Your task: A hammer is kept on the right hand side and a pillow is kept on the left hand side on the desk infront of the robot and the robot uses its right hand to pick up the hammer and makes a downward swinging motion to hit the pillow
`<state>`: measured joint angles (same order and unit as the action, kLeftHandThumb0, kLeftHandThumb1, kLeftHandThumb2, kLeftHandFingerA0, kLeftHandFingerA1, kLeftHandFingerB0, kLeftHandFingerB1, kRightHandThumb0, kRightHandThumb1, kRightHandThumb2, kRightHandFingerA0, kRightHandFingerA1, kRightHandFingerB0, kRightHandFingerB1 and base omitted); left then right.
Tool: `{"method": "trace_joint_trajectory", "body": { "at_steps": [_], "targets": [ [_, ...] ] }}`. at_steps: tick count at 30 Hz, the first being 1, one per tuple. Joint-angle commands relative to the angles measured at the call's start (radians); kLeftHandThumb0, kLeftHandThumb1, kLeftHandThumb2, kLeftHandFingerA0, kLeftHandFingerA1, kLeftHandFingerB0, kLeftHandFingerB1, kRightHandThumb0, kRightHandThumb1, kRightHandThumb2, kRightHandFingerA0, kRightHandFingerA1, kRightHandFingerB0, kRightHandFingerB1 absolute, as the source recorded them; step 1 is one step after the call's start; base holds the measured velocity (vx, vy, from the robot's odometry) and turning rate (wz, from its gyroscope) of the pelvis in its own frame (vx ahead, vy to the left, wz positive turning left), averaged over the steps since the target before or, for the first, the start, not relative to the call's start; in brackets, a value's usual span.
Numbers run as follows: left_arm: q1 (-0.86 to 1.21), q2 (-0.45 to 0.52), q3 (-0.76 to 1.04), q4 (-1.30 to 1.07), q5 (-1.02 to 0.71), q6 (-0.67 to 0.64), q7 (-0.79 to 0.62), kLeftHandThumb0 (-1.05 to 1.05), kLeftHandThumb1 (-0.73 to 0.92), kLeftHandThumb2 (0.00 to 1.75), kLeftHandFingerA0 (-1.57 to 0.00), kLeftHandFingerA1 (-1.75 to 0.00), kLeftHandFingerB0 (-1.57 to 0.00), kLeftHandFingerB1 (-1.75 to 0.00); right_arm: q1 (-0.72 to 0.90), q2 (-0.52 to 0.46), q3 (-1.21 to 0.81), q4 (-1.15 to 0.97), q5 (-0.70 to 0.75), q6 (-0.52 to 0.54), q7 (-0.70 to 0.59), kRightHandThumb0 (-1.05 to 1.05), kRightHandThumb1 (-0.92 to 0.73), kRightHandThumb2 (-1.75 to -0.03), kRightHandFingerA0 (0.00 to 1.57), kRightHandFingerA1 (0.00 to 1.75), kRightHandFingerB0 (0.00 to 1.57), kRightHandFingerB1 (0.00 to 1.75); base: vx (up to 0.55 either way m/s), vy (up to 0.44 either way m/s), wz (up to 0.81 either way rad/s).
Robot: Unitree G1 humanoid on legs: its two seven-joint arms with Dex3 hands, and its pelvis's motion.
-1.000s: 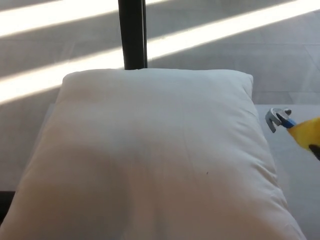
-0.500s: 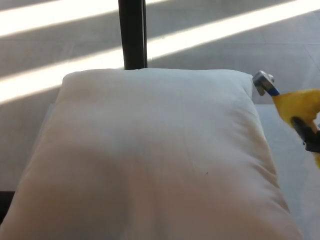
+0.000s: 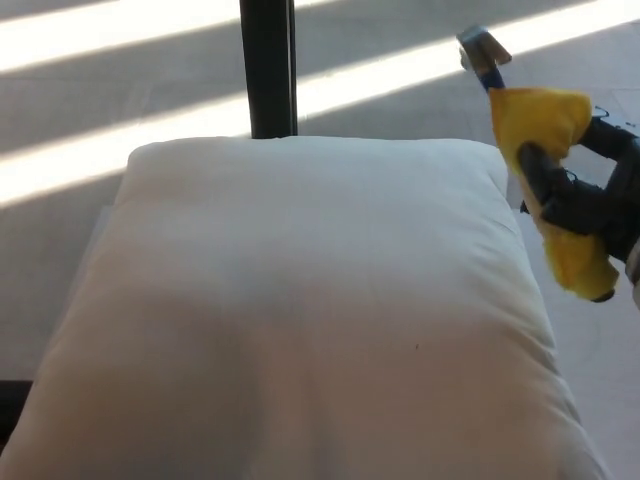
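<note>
1. Pillow [image 3: 310, 310] first, at the left and centre of the head view: the white cushion fills most of the frame, lying flat on the desk [image 3: 600, 340], whose pale top shows as a strip along the pillow's right edge. It sits just as it did a second ago, with no dent in it and nothing touching it. The black post [image 3: 267, 68] behind its far edge has not moved either. The left hand is not in view.

2. Hammer [image 3: 540, 150] next, at the upper right: its steel head [image 3: 482, 47] now points up and away, well above the pillow's far right corner. A second ago the head was low beside the pillow's right edge; half a second ago it was level with that corner. It has risen steadily.

3. Right hand [image 3: 575, 195] at the far right edge: the black fingers [image 3: 535, 165] are clamped around the yellow handle, roughly at its middle, and more of the hand shows now than before.

4. Meaning, as a judgement: the pick-up is done and the lift looks like the wind-up. What remains is the downward swing to the left onto the pillow.
</note>
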<state>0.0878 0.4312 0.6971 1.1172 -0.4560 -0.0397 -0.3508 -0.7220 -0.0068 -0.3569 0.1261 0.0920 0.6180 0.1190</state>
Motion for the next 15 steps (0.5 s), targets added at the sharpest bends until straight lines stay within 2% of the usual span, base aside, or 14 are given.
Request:
{"method": "trace_joint_trajectory", "body": {
  "at_steps": [1,2,8,11,12,13,15],
  "targets": [
    [0.019,0.007,0.018,0.014,-0.024,-0.025,-0.021,-0.64,0.77,0.63,-0.53,-0.54,-0.43,-0.4,-0.254,0.058,-0.122,-0.126,0.292,0.345,-0.048,-0.33,-0.66,-1.13,1.04,1.75,0.69,1.75,0.0,0.0,0.0],
    [0.021,0.005,0.019,0.009,-0.026,-0.026,-0.026,-0.64,0.77,0.63,-0.51,-0.54,-0.43,-0.41,-0.306,0.054,-0.121,-0.112,0.28,0.382,-0.06,-0.33,-0.69,-1.05,1.06,1.75,0.73,1.75,0.0,0.0,0.0],
    [0.022,0.003,0.014,0.004,-0.023,-0.026,-0.025,-0.62,0.79,0.63,-0.54,-0.56,-0.43,-0.41,-0.388,0.032,-0.143,-0.078,0.285,0.463,-0.045,-0.33,-0.66,-1.1,1.03,1.75,0.74,1.75,0.0,0.0,0.0],
    [0.023,0.011,0.016,0.002,-0.022,-0.018,-0.013,-0.63,0.79,0.63,-0.54,-0.55,-0.45,-0.41,-0.425,0.017,-0.148,-0.063,0.28,0.526,-0.032,-0.37,-0.72,-1.01,1.07,1.75,0.75,1.75,0.0,0.0,0.0],
    [0.022,0.015,0.018,0.016,-0.024,-0.026,-0.029,-0.63,0.78,0.63,-0.52,-0.54,-0.44,-0.41,-0.429,0.014,-0.146,-0.068,0.277,0.546,-0.031,-0.37,-0.77,-0.94,1.07,1.75,0.73,1.75,0.0,0.0,0.0],
    [0.022,0.018,0.022,0.002,-0.028,-0.009,-0.013,-0.63,0.77,0.63,-0.54,-0.53,-0.45,-0.41,-0.421,0.01,-0.141,-0.087,0.275,0.58,-0.023,-0.33,-0.77,-1.01,1.06,1.75,0.73,1.75,0.0,0.0,0.0],
    [0.025,0.018,0.021,0.001,-0.025,-0.015,-0.01,-0.64,0.76,0.63,-0.56,-0.54,-0.45,-0.41,-0.418,0.002,-0.144,-0.084,0.283,0.614,-0.006,-0.34,-0.75,-0.99,1.04,1.75,0.7,1.75,0.0,0.0,0.0]
  ]
}}
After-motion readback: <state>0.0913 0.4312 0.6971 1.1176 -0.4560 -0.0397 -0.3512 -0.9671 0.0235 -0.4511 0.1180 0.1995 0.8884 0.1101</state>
